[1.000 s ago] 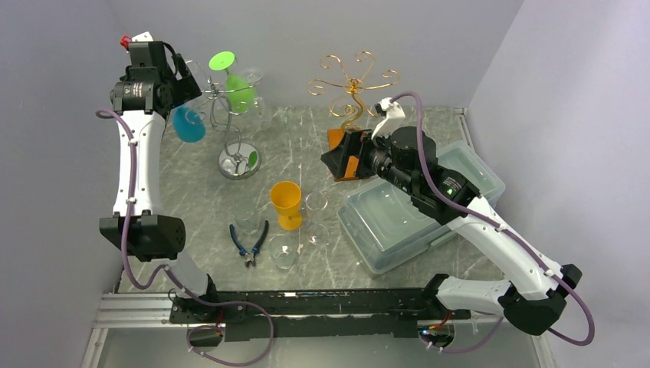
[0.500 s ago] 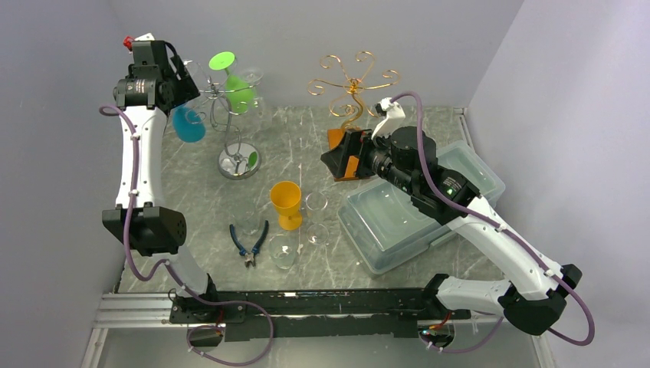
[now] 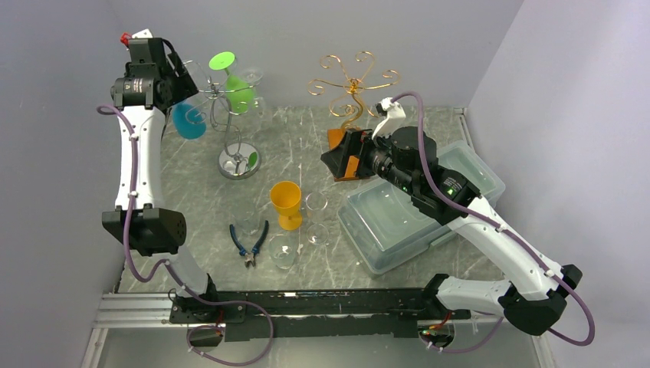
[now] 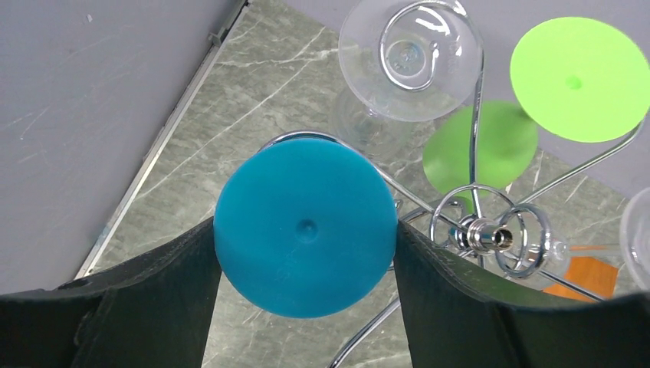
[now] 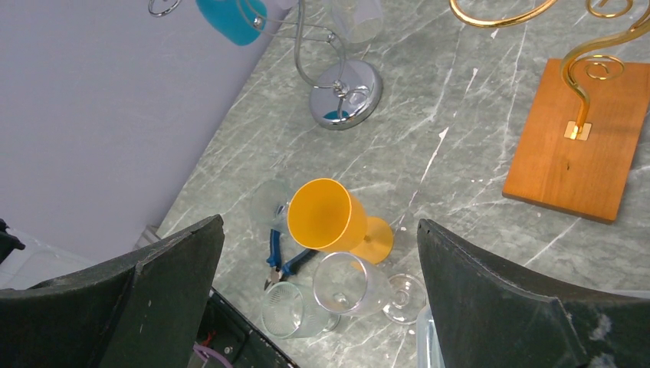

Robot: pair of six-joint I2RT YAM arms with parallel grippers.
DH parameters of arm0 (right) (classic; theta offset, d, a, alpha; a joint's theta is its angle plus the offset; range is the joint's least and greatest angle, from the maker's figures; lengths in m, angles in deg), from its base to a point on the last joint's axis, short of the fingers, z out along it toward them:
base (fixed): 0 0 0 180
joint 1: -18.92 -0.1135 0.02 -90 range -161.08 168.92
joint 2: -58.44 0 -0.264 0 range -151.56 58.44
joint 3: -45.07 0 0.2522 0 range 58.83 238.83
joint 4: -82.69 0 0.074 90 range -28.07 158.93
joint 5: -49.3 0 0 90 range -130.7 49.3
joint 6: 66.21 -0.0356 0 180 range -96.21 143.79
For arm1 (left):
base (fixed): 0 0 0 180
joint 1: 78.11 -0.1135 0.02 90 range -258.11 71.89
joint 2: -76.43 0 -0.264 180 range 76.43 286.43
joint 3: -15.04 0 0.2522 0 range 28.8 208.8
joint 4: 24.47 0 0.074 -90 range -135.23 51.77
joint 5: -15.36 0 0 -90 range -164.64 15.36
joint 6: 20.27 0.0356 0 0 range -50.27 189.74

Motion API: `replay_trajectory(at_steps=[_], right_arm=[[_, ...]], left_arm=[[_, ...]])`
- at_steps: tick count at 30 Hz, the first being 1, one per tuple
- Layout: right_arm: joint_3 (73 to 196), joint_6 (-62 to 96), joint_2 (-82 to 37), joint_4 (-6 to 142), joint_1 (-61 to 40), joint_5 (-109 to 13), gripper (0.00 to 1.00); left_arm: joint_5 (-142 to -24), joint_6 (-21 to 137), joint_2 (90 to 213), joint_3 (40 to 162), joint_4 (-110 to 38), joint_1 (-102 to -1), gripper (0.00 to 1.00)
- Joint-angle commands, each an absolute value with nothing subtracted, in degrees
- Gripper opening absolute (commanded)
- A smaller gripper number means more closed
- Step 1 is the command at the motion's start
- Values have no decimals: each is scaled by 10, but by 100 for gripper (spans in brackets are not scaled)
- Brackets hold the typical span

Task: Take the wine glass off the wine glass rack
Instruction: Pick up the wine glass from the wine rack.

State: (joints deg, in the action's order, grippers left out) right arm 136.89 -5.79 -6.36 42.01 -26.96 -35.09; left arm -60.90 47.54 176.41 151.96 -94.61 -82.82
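Two arms, one up at the rack.
Top view: the left tool (image 3: 184, 96) sits high at the chrome wine glass rack (image 3: 230, 149), by the hanging blue wine glass (image 3: 188, 123); the right tool (image 3: 341, 162) hovers above the table (image 3: 291, 138). Left wrist: both fingers (image 4: 153, 307) grip the glass's blue foot at its rim. Right wrist: jaws spread wide, holding nothing.

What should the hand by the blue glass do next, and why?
Probably slide the blue wine glass off the rack with the left gripper. Its fingers grip both edges of the round foot, and the glass hangs on the chrome rack.
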Motion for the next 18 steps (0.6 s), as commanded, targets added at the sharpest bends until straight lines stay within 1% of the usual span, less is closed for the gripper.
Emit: replay_trajectory(at_steps=[1,9,18], right_arm=[[1366,-62,-50,445,-270,-352,100],[1365,-63,-53,446,-270,-353,100],[1364,-62,-50,443,-270,-349,100]], left_arm=[[-614,464,1740,1556,-936,-831,49],[-611,457,1741,1567,-934,-831,47],[-571,433,1742,1564,-934,-831,46]])
